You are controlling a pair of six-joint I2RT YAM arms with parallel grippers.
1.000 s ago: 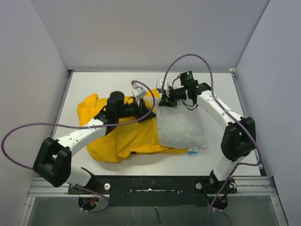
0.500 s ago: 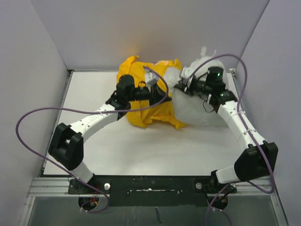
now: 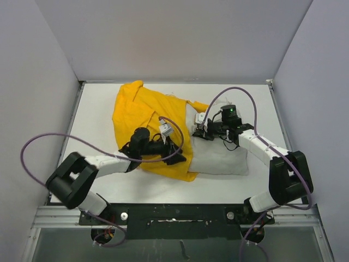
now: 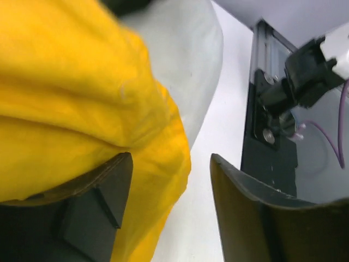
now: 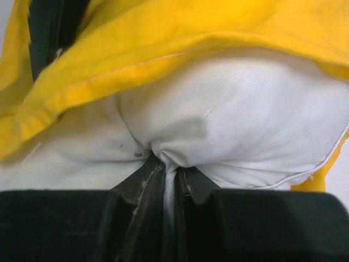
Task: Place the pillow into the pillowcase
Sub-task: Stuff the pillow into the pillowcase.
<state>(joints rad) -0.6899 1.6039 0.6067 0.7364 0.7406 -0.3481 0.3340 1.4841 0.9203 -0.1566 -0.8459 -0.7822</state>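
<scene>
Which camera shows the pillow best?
Top external: most of the pillow shows, left edge under the pillowcase. The right wrist shows only the fold pinched by the right gripper; the left wrist, an edge behind the pillowcase.

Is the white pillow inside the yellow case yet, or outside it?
Partly in, it seems: the pillowcase covers the left end of the pillow, while much of it lies bare on the table.

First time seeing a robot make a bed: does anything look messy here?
Yes. The yellow pillowcase lies crumpled and askew on the table, covering only the left end of the pillow; the rest sticks out bare, pinched by the right pincer.
</scene>
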